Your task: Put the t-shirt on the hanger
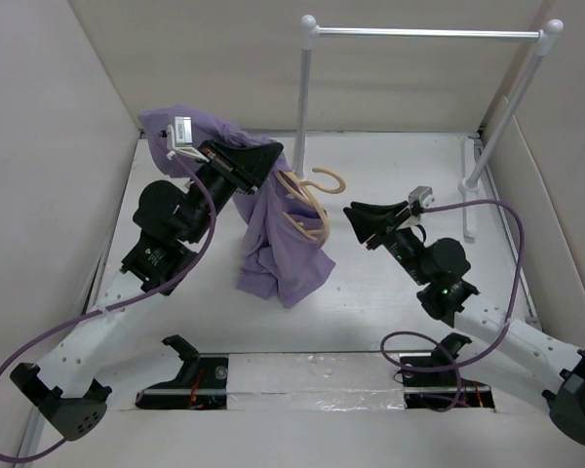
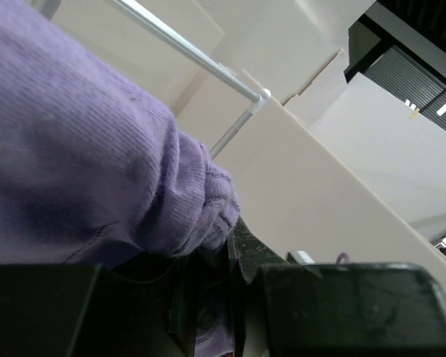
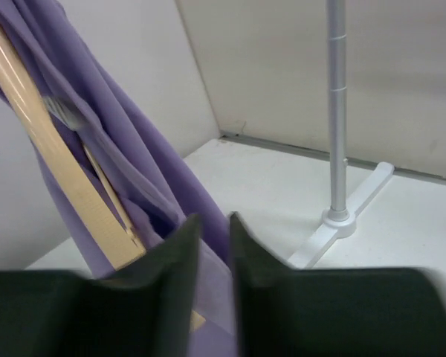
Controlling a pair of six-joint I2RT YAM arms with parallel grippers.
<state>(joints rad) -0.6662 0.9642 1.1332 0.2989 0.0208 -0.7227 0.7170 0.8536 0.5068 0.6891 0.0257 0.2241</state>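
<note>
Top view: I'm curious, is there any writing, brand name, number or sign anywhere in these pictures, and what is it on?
No text can be read in any view.
White tag beside the raised t-shirt: dark marks, too small to read.
T-shirt, hanger, rack: no print shows.
</note>
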